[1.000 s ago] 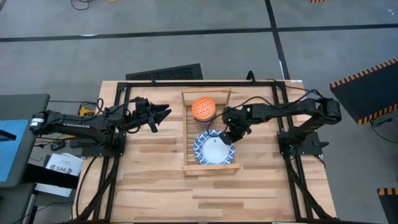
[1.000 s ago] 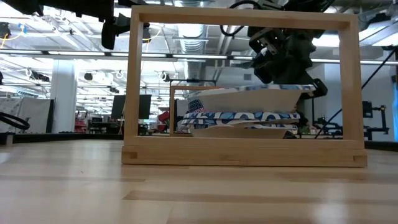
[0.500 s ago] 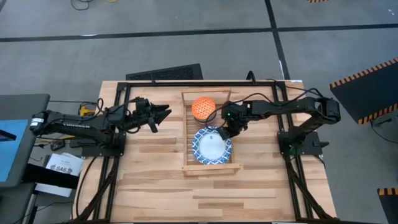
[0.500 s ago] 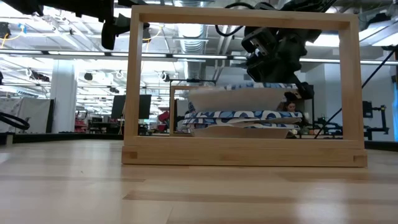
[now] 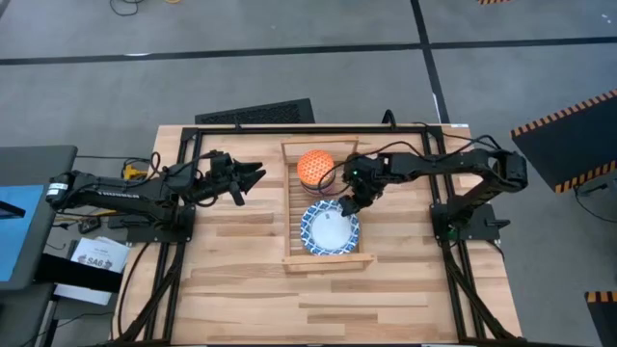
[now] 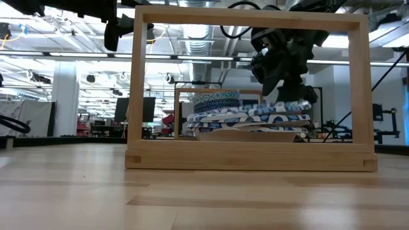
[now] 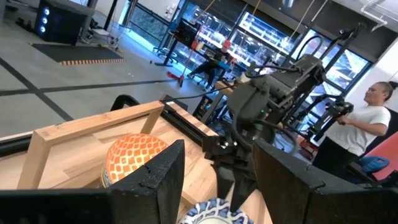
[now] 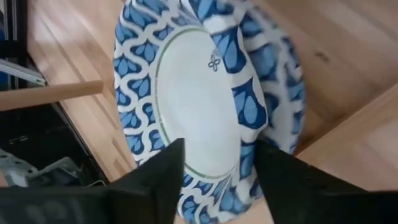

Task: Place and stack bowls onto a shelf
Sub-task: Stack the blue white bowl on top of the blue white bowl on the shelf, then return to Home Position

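Note:
The shelf (image 5: pixel 293 207) lies in the middle of the table. On its near half rests a stack of blue-and-white bowls (image 5: pixel 329 229), shown in the low view as bowls (image 6: pixel 252 118) with the top one slightly askew. An orange bowl (image 5: pixel 315 167) sits on the far half. My right gripper (image 5: pixel 347 204) hangs open over the stack's far rim; its fingers (image 8: pixel 163 179) stand on either side of the top bowl's rim (image 8: pixel 214 177). My left gripper (image 5: pixel 258 173) waits open above the table, left of the shelf.
Black frame rails (image 5: pixel 188 193) run along both sides of the table under the arms. In the left wrist view a person (image 7: pixel 373 118) stands in the room beyond the table. Bare planks (image 5: pixel 328 299) lie between the shelf and the near edge.
My right gripper has let go of the top patterned bowl. The bowl was held lifted above the stack and has dropped onto it, a little askew. The gripper has shifted slightly toward the table's left and far side.

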Tool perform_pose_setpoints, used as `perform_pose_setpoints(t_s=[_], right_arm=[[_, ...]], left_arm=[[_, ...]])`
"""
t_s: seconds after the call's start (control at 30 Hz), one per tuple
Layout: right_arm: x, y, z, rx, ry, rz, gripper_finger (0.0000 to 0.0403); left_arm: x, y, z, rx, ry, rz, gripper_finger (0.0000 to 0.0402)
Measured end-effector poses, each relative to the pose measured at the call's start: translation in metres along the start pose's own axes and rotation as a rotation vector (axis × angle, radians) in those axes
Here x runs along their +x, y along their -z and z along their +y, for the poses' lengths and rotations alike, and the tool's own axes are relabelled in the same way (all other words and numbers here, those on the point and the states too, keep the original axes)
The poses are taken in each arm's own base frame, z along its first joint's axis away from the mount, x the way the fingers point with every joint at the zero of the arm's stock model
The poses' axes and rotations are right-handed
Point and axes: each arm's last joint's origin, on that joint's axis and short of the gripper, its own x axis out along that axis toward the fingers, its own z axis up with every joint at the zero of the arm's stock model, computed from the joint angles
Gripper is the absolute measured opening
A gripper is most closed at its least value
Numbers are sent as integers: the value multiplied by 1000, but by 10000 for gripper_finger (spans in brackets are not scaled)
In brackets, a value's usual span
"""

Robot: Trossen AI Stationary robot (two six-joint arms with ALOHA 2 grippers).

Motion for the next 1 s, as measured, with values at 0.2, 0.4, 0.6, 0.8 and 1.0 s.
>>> perform_pose_setpoints(t_s=[0.2,0.4,0.6,0.8,1.0], right_arm=[[-20,-2,-12,-7,40,-14,259],[-50,21,-19,-115,111,7,260],[-66,58,-39,-145,102,-118,260],[-75,72,-35,-219,-238,-486,260],[-98,69,-8,-409,-527,-814,260]], left_arm=[[0,0,0,0,0,0,171],[0,0,-1,20,15,5,171],[-1,1,-3,9,96,48,171],[-1,-4,-6,-41,143,5,171],[-3,-10,-17,138,315,-51,152]])
